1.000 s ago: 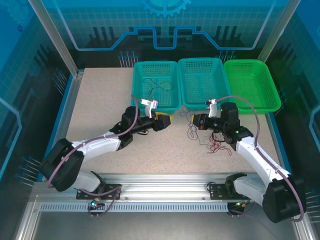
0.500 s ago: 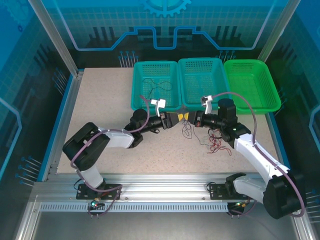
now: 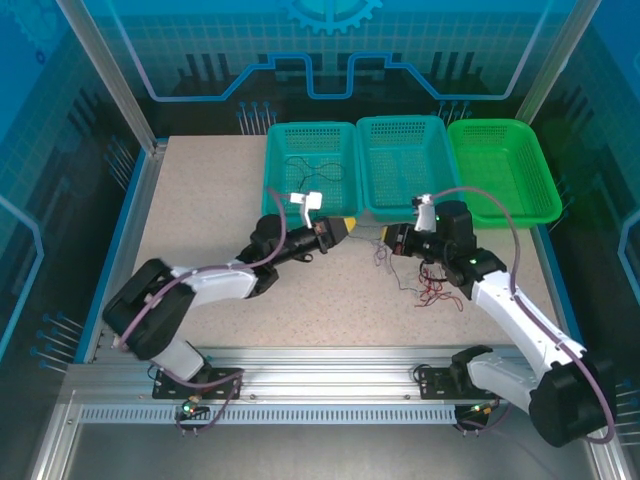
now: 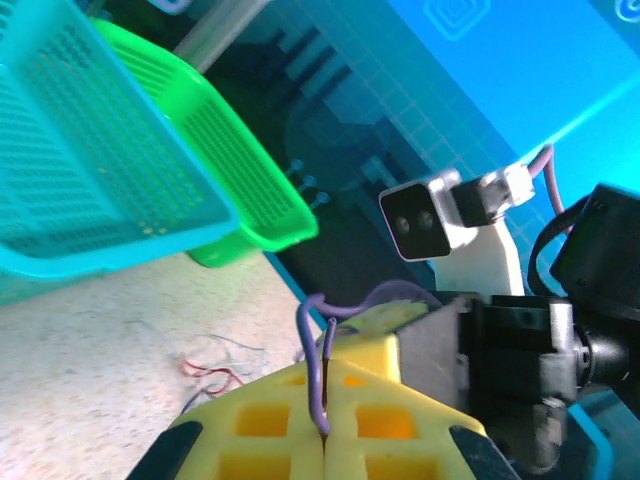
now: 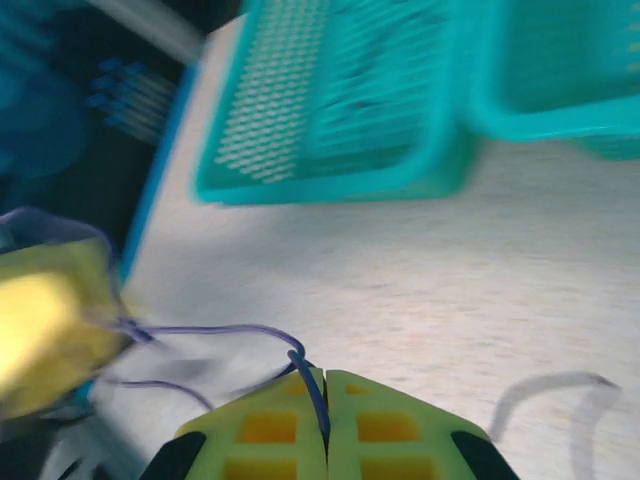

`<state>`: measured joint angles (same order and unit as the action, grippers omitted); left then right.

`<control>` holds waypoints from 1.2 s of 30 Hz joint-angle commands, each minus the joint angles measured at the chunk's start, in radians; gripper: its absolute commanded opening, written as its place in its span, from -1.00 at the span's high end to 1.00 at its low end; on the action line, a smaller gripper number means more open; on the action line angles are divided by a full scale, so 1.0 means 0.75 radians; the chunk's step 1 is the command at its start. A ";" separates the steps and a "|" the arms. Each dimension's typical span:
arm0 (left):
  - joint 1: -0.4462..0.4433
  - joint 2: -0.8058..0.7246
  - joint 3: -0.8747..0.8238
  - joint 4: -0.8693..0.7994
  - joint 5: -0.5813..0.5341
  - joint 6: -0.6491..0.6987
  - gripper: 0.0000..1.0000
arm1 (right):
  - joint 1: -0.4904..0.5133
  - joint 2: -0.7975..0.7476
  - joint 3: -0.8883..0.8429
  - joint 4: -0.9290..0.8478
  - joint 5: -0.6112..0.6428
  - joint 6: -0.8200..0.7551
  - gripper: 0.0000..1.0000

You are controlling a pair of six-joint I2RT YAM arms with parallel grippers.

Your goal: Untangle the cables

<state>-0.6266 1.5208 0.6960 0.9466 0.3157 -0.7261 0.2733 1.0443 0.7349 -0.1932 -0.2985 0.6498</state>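
The speckled worktop (image 3: pixel 200 230) carries three mesh baskets in a row along its far side. The green basket (image 3: pixel 505 170) is on the right, the middle teal basket (image 3: pixel 405 160) is beside it, and the left teal basket (image 3: pixel 290 145) is at the other end. A thin dark cable (image 3: pixel 322 172) lies loosely curled on the floor of the left teal basket.

In front of the baskets the two arms reach toward each other. The left gripper (image 4: pixel 325 400) has its yellow fingers pressed together, pinching a purplish cable (image 4: pixel 312 330) that loops up just above the fingertips. The right gripper (image 5: pixel 325 405) is likewise closed, nipping the same thin strand, which runs across to the left gripper.

The rest of the cables (image 3: pixel 425 285) lie in a small tangle on the worktop near the right arm, below the middle teal basket. Red wires (image 3: pixel 437 293) are on the tangle's near side and darker strands trail toward the grippers.
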 commanded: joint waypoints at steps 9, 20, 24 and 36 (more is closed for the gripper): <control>0.103 -0.555 0.061 -1.082 -0.429 0.611 1.00 | -0.349 -0.037 -0.111 -0.179 0.161 -0.034 0.92; 0.131 -0.614 0.084 -1.439 -0.786 0.783 1.00 | -0.668 -0.141 -0.120 -0.229 0.194 0.085 1.00; 0.162 -0.650 0.057 -1.464 -0.786 0.728 1.00 | -0.735 -0.183 -0.133 -0.207 0.170 0.144 1.00; 0.133 -0.565 0.022 -1.116 -0.317 0.561 1.00 | 0.043 0.107 0.004 -0.161 0.239 -0.233 0.09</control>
<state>-0.5179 1.0801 0.7109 0.0441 0.0143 -0.2634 0.2436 1.0946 0.6914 -0.3134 -0.1692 0.5629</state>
